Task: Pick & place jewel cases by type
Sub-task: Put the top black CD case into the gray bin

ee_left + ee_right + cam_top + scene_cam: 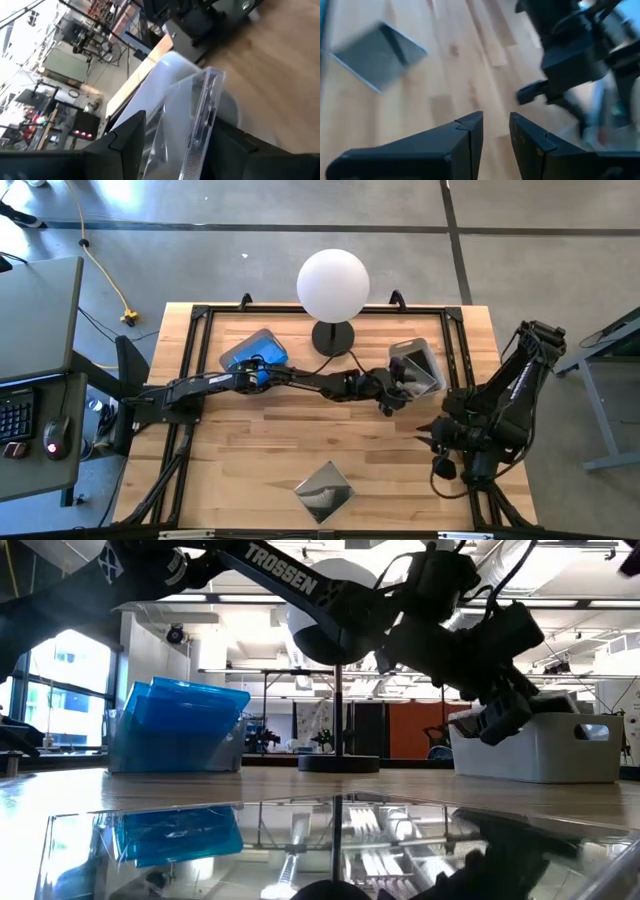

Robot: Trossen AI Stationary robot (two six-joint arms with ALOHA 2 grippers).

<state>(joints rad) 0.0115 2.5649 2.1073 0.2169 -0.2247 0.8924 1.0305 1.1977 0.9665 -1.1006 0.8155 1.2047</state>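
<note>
A clear-looking jewel case (pixel 202 125) stands on edge between the left gripper's (pixel 170 145) two dark fingers, over the white bin (pixel 418 366) at the right centre of the overhead view. The fingers stand apart with the case between them; whether they are pressing it or have let go cannot be told. The left arm stretches across the middle of the frame from the left edge to reach that bin.

In the upper left part of the table sits a second bin (pixel 255 350) holding translucent blue jewel cases (pixel 185 715), seen at the left in the table-level view. One dark glossy case (pixel 325 490) lies flat on the wood at the bottom centre, untouched. A white globe lamp (pixel 333 285) stands at the top centre between the bins.

The right gripper (pixel 495 132) hangs at the right edge of the table, fingers slightly apart and holding nothing.

The step in hand looks like dropping a case into the right-hand bin. Next, likely, the left arm lifts clear, and the dark case on the table needs fetching.
</note>
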